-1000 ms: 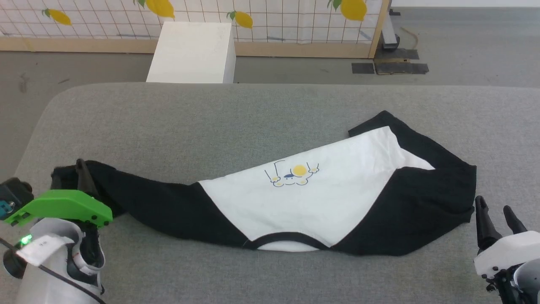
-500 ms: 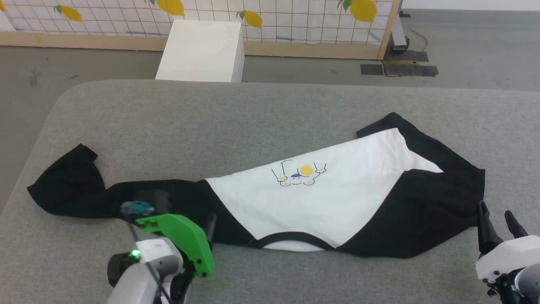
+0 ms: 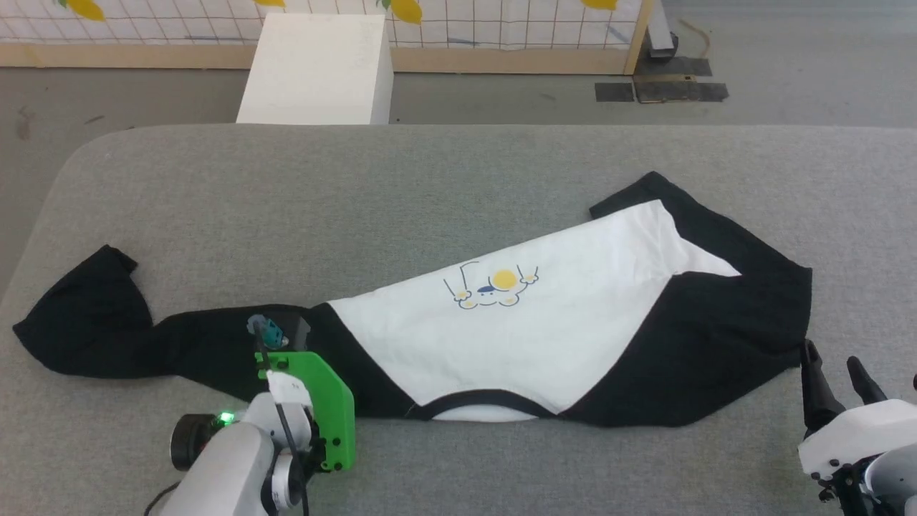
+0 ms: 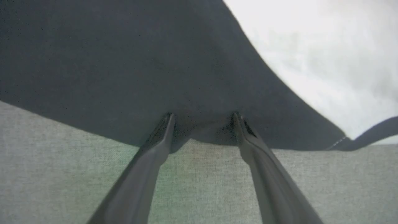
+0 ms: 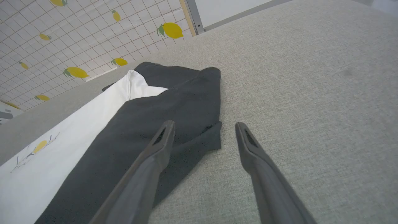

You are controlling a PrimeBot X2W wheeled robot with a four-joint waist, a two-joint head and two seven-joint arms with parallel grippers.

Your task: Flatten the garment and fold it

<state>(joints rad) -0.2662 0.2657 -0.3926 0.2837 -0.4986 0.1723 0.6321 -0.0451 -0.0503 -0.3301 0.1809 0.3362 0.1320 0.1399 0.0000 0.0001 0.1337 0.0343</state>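
The garment (image 3: 544, 330) lies stretched across the grey padded table (image 3: 358, 193), white body in the middle with the yellow print (image 3: 491, 288) up and the black collar (image 3: 487, 398) at the near edge. One black sleeve (image 3: 86, 330) trails far left; the other (image 3: 723, 344) is folded over at the right. My left gripper (image 4: 202, 116) is open, its tips touching the near edge of the left black sleeve (image 4: 124, 62); its green wrist mount (image 3: 319, 408) shows beside the collar. My right gripper (image 3: 831, 356) is open at the right sleeve's corner (image 5: 211, 137), holding nothing.
A white box (image 3: 315, 68) stands on the floor beyond the table's far edge, before a tiled screen with lemon prints (image 3: 501, 29). Dark mats (image 3: 659, 89) lie on the floor at the back right. Bare table cloth stretches behind the shirt and along the near edge.
My left arm has left the far end of the left sleeve and moved right to the sleeve's near edge beside the collar. The sleeve end lies free. The head camera shifted slightly; the right gripper stayed.
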